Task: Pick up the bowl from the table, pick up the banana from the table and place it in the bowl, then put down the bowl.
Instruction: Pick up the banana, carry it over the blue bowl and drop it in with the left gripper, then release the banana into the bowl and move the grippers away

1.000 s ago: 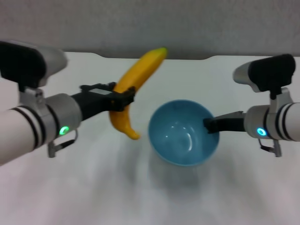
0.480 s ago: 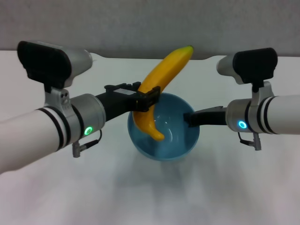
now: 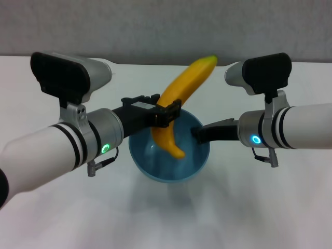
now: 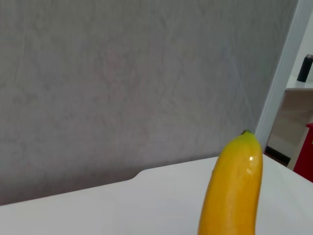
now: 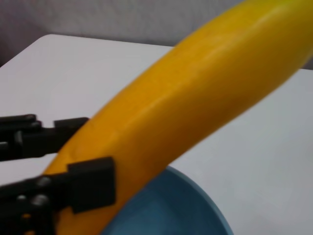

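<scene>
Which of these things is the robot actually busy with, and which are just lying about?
In use:
- banana, clamped in the left gripper, lower end inside the bowl
- bowl, held at its rim by the right gripper
- table, beneath them

Lying about:
- nothing on the table; only a dark bottle on a shelf beyond it

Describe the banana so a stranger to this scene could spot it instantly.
Start at the white table, then find the light-blue bowl held over its middle between the two arms. The banana slants steeply above it, lower tip inside the bowl, clamped by the left end effector; it is the only yellow thing.
</scene>
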Motion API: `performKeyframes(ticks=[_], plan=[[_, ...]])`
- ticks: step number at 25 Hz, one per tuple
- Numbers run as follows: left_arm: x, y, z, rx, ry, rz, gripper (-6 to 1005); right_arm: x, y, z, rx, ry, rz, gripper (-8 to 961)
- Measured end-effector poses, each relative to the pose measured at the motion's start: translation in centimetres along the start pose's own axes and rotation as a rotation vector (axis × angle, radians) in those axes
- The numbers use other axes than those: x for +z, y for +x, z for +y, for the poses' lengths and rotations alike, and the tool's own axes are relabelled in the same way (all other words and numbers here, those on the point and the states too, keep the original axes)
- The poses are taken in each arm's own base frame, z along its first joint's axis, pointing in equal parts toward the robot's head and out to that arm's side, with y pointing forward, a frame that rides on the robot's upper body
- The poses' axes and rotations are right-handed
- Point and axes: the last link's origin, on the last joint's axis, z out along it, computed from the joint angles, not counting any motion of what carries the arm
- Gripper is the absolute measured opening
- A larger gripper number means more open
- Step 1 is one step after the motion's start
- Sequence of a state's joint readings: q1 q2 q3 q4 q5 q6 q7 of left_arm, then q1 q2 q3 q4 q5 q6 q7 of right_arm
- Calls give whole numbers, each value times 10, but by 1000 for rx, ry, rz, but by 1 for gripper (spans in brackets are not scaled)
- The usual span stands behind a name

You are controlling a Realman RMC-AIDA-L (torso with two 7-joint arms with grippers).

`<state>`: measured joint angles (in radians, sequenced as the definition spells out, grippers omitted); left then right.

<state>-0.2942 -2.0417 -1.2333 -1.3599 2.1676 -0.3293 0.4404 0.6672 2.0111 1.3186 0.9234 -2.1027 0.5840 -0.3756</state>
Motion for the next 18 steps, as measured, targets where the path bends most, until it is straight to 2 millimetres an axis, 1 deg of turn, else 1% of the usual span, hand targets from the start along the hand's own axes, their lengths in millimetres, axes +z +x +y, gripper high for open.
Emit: performKeyframes(ticks=[8,10,12,13,18], plan=[[2,-5,-4,1,10,-13,703,-1,3,-1,13,-2,9,45],[0,-5,-8,2,21,-11,739,-1,4,-2,18,0,11,45],[-4,-4,-17,-1,47,-3,775,-2,6,-6,30,5,17,46],[-5,-3,-20,-3,57,0,793,-3,9,-11,48,10,33,46],[-30,-5,-61,-51,178,30,884,-4,11,-19,73,18,56,46]])
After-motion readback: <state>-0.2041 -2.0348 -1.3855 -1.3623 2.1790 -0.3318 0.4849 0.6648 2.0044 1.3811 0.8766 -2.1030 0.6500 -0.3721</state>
